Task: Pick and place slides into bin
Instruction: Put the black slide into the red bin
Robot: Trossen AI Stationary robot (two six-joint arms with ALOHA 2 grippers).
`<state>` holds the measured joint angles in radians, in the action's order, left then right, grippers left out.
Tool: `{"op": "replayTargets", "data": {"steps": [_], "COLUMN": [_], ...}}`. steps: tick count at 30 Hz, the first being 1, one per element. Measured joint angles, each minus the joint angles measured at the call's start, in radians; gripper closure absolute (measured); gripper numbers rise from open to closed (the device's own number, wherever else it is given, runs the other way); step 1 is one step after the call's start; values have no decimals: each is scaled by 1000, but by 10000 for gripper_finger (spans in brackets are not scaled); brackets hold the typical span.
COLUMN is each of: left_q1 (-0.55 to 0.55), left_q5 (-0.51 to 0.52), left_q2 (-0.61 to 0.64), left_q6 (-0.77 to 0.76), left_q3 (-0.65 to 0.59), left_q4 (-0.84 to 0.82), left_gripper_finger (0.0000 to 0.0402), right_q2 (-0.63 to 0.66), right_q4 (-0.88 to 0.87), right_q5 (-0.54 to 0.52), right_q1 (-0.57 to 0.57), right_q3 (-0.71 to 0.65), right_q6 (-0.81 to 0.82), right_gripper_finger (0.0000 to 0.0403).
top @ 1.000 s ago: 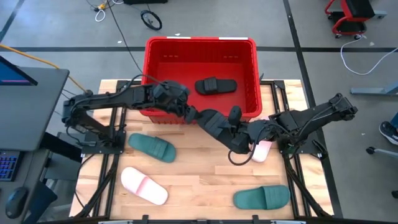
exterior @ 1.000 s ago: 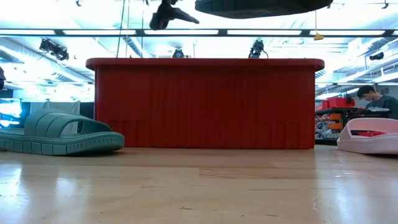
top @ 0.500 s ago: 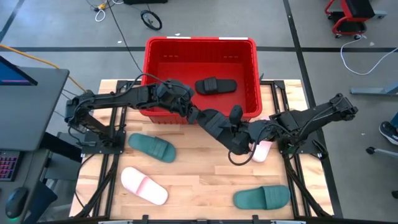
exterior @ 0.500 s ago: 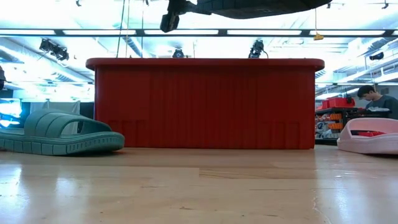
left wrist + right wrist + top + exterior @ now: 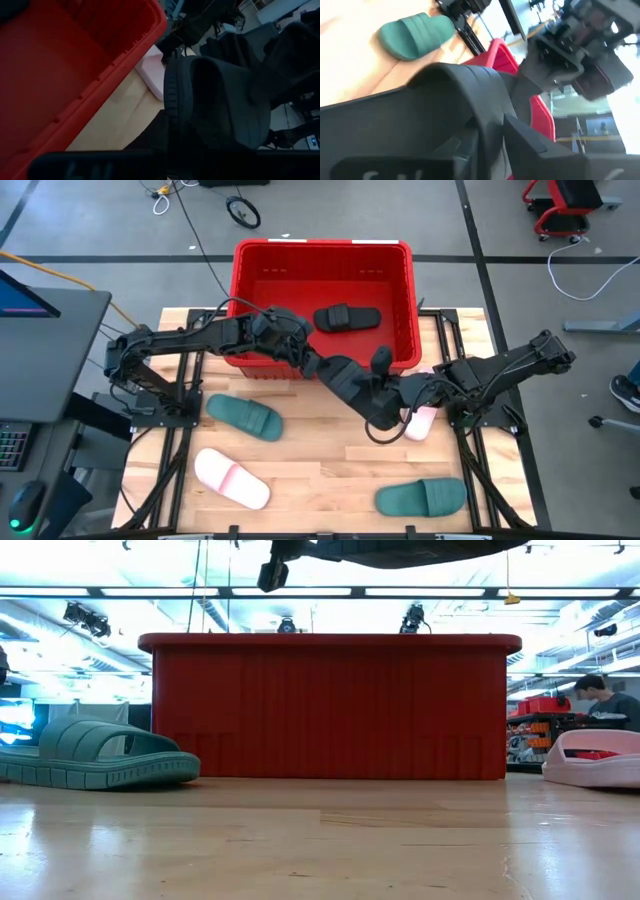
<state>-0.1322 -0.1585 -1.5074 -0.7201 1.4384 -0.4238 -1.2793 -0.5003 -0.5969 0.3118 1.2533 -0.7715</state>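
Observation:
A black slide (image 5: 352, 387) hangs in the air between my two arms, just in front of the red bin's (image 5: 240, 300) near wall and well above its rim in the low view (image 5: 420, 550). My left gripper (image 5: 308, 365) is shut on the slide's left end. My right gripper (image 5: 395, 402) is at the slide's right end, where the slide (image 5: 420, 115) fills its wrist view. A second black slide (image 5: 347, 317) lies flat on the bin's floor. My left gripper holds the black slide by its end nearest the table's left (image 5: 170, 125), pinched between the two fingers. The fingers come from the left, roughly level, along the slide's length. The slide is lifted clear of the table, about level, above the bin's rim height.
On the table lie a green slide (image 5: 243, 417) at the left, a pink slide (image 5: 231, 478) near the front left, a green slide (image 5: 421, 498) at the front right, and a pink slide (image 5: 422, 423) under my right arm. A person (image 5: 600, 700) stands beyond the table.
My left gripper has shut: in the low view its fingers stood apart beside the slide's end a second ago and now lie closed on it. The black slide has stayed aloft in about the same place.

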Motion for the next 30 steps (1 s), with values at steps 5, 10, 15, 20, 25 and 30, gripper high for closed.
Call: {"op": "replayTargets", "data": {"steps": [5, 10, 15, 20, 25, 30], "left_q1": [-4, -23, -67, -153, -272, -397], "left_q5": [4, 81, 150, 209, 297, 380], "left_q2": [0, 0, 0, 0, 1, -14], "left_q6": [-14, -81, -80, -105, -106, -81], "left_q3": [0, 0, 0, 0, 0, 1], "left_q4": [6, 4, 4, 89, 228, 202], "left_gripper_finger": [359, 359, 359, 360, 360, 360], "right_q2": [0, 22, 75, 145, 203, 235], "right_q4": [-3, -49, -100, -106, -106, -108], "right_q5": [-80, -230, -436, -506, -501, -491], "right_q1": [39, 121, 211, 278, 290, 288], "right_q3": [0, 0, 0, 0, 0, 0], "right_q6": [95, 212, 353, 547, 701, 719], "right_gripper_finger": [281, 260, 252, 253, 254, 254]}}
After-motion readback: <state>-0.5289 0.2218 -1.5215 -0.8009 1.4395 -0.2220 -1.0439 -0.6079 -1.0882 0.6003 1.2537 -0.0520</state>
